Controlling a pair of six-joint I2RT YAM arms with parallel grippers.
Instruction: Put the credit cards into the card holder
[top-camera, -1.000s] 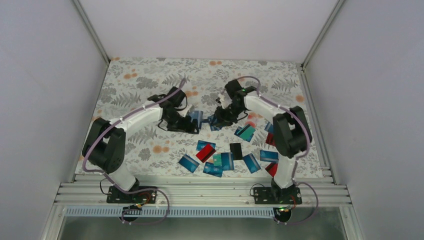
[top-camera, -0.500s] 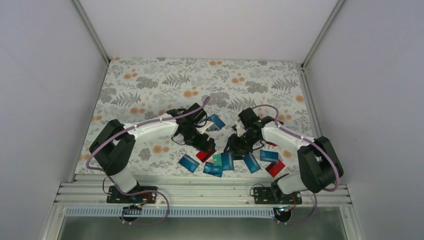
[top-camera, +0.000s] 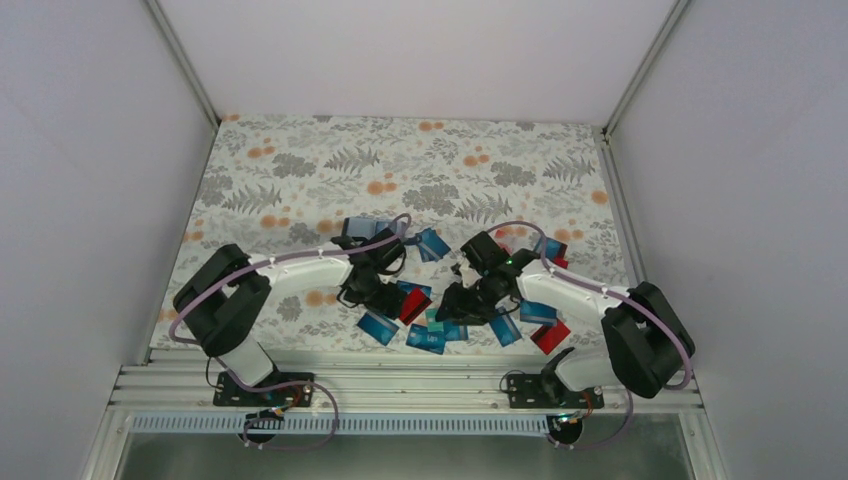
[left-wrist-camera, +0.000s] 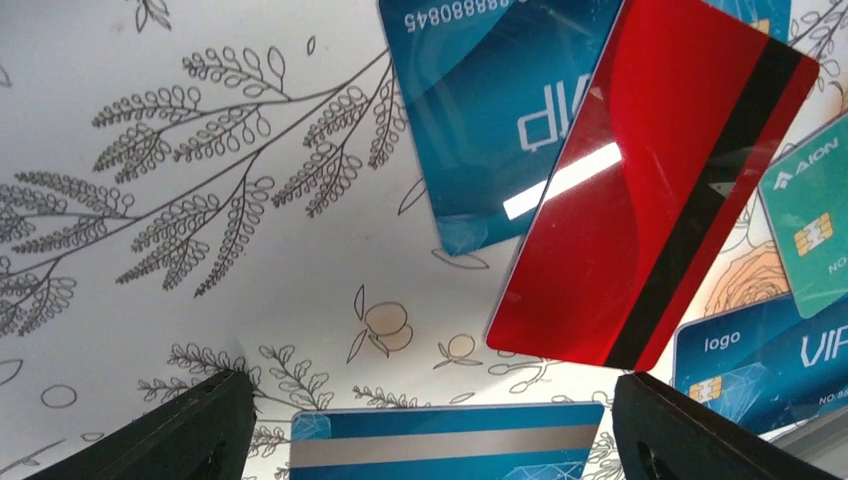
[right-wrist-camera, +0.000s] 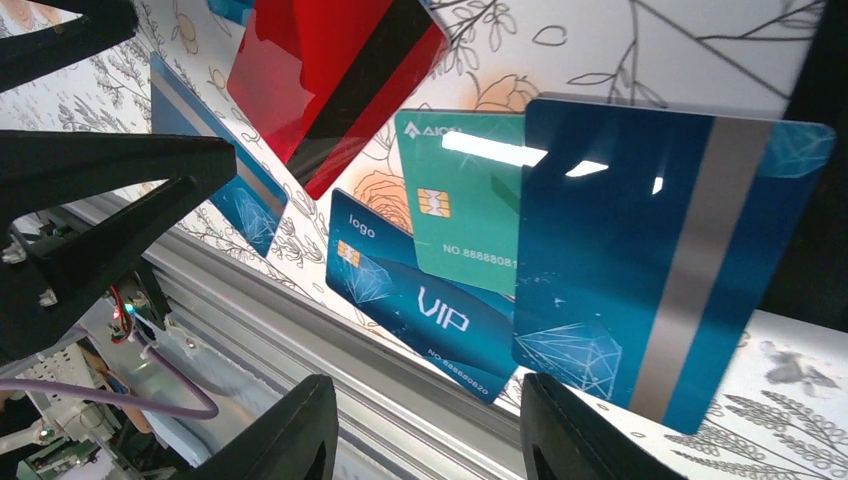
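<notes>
Credit cards lie in a loose pile near the table's front edge: a red card (top-camera: 412, 305), blue ones (top-camera: 378, 326) and a teal one (top-camera: 432, 322). My left gripper (top-camera: 388, 300) is open and empty just above them; in its wrist view (left-wrist-camera: 430, 390) a blue silver-striped card (left-wrist-camera: 445, 445) lies between the jaws, with the red card (left-wrist-camera: 650, 190) beyond it. My right gripper (top-camera: 455, 300) is open and empty over a blue striped card (right-wrist-camera: 640, 260), a teal card (right-wrist-camera: 460, 210) and a blue VIP card (right-wrist-camera: 420, 295). A blue-grey pouch, apparently the card holder (top-camera: 358, 227), lies behind the left arm, partly hidden.
More cards lie to the right: blue ones (top-camera: 538, 312), a red one (top-camera: 550, 335), and some near the right elbow (top-camera: 548, 248). Two blue cards lie at mid-table. The aluminium rail (right-wrist-camera: 330, 340) at the table's front edge is near the right gripper.
Both grippers have moved from mid-table toward the front edge and down over the card pile. The blue-grey pouch that was at the left gripper now lies behind the left arm.
</notes>
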